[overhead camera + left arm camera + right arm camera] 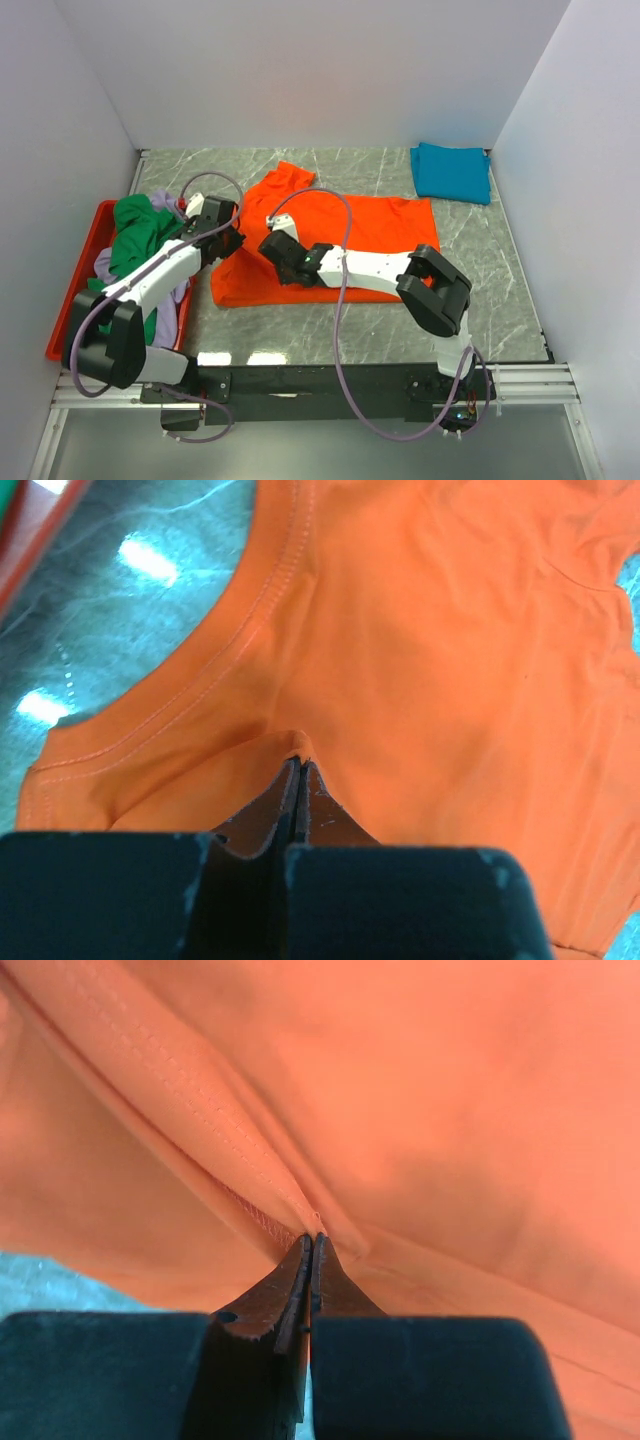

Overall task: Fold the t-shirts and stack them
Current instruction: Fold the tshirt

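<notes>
Plain white walls [300, 70] enclose a grey marbled tabletop [380, 175].

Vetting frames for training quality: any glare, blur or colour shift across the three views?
Top external: even light, sharp, white glare patches on the grey marble-patterned table at its near edge. Left wrist: two bright reflections on the table upper left; bright orange cloth t-shirt stitching crisp. Right wrist: shirt fills the frame, paler and soft away from the shut right gripper.

bright even light, white glare on glossy tabletop [145, 560], soft wrist-view blur
</notes>
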You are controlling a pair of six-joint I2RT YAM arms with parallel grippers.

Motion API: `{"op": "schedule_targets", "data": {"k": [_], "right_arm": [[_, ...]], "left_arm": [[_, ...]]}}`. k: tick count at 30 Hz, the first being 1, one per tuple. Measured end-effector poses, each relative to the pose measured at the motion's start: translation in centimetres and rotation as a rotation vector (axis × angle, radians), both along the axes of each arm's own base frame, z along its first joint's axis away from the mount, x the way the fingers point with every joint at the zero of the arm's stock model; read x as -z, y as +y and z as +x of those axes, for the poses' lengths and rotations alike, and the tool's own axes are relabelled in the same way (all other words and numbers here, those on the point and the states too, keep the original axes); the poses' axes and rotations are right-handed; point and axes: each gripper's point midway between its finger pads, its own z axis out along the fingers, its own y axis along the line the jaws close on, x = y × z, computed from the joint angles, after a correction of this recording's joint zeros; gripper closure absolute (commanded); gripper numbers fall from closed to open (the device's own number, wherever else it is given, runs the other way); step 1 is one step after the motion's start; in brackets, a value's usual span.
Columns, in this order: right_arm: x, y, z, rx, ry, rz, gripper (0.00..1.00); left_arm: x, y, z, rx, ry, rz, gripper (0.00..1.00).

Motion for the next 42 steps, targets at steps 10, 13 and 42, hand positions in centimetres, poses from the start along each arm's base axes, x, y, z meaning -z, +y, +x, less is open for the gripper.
{"op": "schedule_targets", "data": {"k": [10,13,42], "right_arm": [[-0.5,-1.5,2.7,0.054,0.02,0.029,1.0],[-1.0,-1.7,3.5,0.066,0.021,0.042,1.0],[-3.1,-4.5,8.7,0.098,0.006,0.047,0.49]], "left_arm": [[0.1,-0.8,1.9,0.007,0.015,-0.002,0.99],[0.1,-0.9,2.0,0.006,0.019,-0.001,0.99],[-1.0,-0.7,4.2,-0.003,0.017,0.039,0.42]]}}
